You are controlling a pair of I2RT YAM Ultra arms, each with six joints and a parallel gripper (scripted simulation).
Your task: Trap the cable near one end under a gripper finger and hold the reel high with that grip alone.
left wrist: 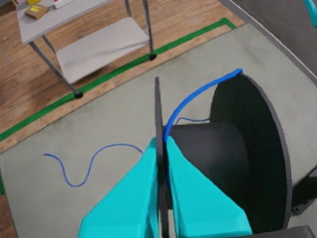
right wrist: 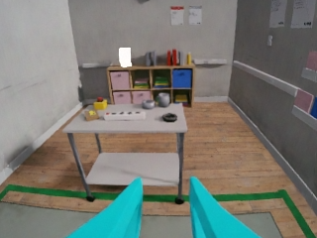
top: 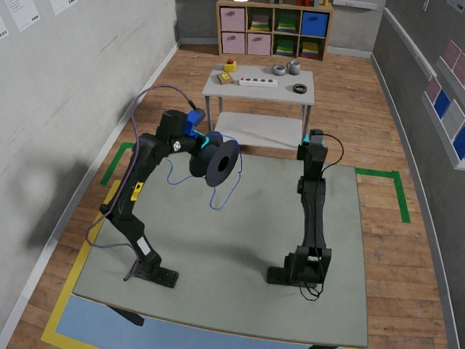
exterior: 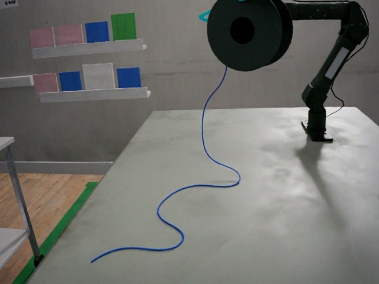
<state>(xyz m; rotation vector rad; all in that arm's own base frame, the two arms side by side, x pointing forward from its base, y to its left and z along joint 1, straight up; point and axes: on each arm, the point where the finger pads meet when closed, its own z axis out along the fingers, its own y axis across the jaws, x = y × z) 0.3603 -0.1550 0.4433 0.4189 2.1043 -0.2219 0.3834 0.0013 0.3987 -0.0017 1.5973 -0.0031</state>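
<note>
The black reel (top: pixel 215 177) (exterior: pixel 225 45) (left wrist: pixel 264 149) hangs high above the grey table (top: pixel 225 262) (exterior: pixel 275 213), its axis roughly level. My left gripper (top: pixel 203 142) (left wrist: pixel 161 143) is shut on one thin flange of the reel. The blue cable (top: pixel 225 200) (exterior: pixel 202 128) (left wrist: pixel 196 95) runs over the hub and passes under a cyan finger at the flange. The rest of it hangs down and snakes loosely across the table. My right gripper (top: pixel 306 138) (right wrist: pixel 165 184) is partly open and empty. It points level and forward, well to the side of the reel and cable.
A small side table (top: pixel 259 91) (right wrist: pixel 126 121) with a power strip, cups and boxes stands beyond the far table edge. A cubby shelf (top: pixel 274 27) stands against the back wall. Green tape (top: pixel 399 191) marks the floor around the table.
</note>
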